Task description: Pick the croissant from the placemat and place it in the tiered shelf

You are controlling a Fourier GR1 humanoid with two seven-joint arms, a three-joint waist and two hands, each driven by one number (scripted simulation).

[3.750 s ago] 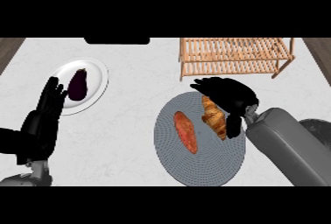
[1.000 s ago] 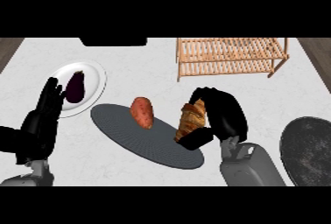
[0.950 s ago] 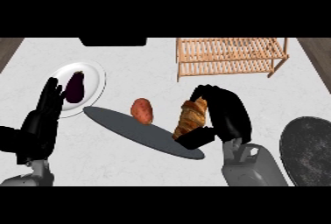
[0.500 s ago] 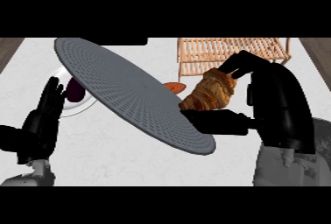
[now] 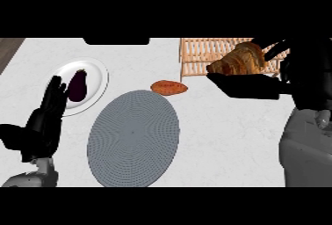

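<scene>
The brown croissant (image 5: 239, 59) is lifted high at the upper right, with my right hand (image 5: 259, 84) curled round it from below and behind. It hangs in front of the wooden tiered shelf (image 5: 194, 55), which stands at the counter's back right and is partly hidden by hand and croissant. The round grey placemat (image 5: 133, 138) lies flat in the middle of the counter with nothing on it. My left hand (image 5: 44, 121) rests open at the left edge, fingers up.
An orange-brown sweet potato (image 5: 168, 87) lies on the counter just beyond the placemat's far edge. A white plate (image 5: 97, 85) at the upper left holds a dark purple eggplant (image 5: 77, 85). My grey right forearm (image 5: 304, 147) fills the right side.
The placemat, which was flung up tilted, has come down flat further left. The sweet potato rolled off onto the counter. My right hand has risen with the croissant toward the shelf.
</scene>
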